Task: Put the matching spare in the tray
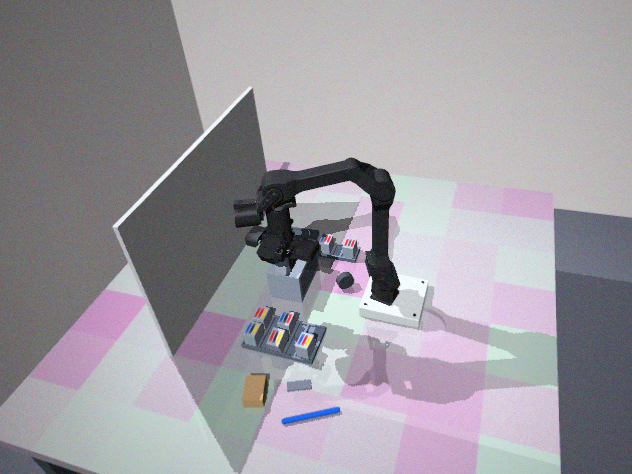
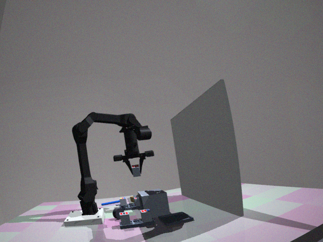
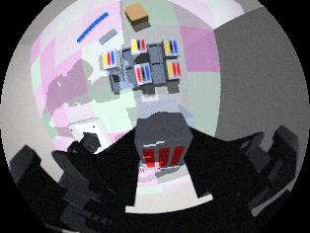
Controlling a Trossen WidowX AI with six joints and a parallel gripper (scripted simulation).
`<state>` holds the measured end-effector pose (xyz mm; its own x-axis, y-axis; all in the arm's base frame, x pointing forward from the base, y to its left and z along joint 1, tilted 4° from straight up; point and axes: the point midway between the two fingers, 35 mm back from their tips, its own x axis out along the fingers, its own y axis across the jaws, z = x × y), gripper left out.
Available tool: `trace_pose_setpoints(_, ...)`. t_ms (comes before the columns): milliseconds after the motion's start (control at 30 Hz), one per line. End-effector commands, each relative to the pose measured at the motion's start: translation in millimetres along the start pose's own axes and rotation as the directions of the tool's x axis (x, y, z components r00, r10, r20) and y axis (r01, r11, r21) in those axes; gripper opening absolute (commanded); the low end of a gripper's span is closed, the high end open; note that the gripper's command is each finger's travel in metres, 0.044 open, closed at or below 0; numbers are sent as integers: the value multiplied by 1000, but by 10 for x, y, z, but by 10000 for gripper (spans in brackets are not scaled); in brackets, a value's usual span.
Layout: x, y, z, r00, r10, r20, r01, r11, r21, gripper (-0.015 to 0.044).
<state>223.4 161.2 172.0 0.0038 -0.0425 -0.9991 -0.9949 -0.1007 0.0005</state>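
My gripper point(image 2: 136, 170) point(image 3: 158, 125) is shut on a grey spare block point(image 2: 135, 172) point(image 3: 163, 156) with three red stripes, held high above the table. The top view hides the block behind the gripper. The dark, shallow tray point(image 2: 190, 217) lies behind the large grey box point(image 1: 285, 284) point(image 2: 159, 204), partly shaded; nothing shows in it. The front rack point(image 1: 276, 354) point(image 3: 129, 88) holds several spares with differing stripes. The rear rack point(image 1: 337, 254) point(image 2: 130, 225) holds two spares point(image 1: 326, 243) point(image 1: 350, 247) point(image 2: 124, 218) point(image 2: 145, 216). I cannot make out the mounted unit's back code.
A tall grey panel point(image 1: 204, 214) point(image 2: 204, 150) stands beside the box. A dark round piece point(image 1: 345, 280) lies near the white arm base point(image 1: 416, 301). An orange block point(image 1: 254, 390) point(image 3: 135, 13), a grey slab point(image 1: 299, 385) and a blue rod point(image 1: 310, 415) point(image 3: 93, 27) lie beyond the front rack.
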Motion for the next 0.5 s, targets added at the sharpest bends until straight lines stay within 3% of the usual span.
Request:
trace_pose_setpoints(0,-13,-122,-96,1000,-5,-5,5,1000,-4,0)
trace_pose_setpoints(467,-45,-639,-678,1000,-8,-8,8,1000,-23,0)
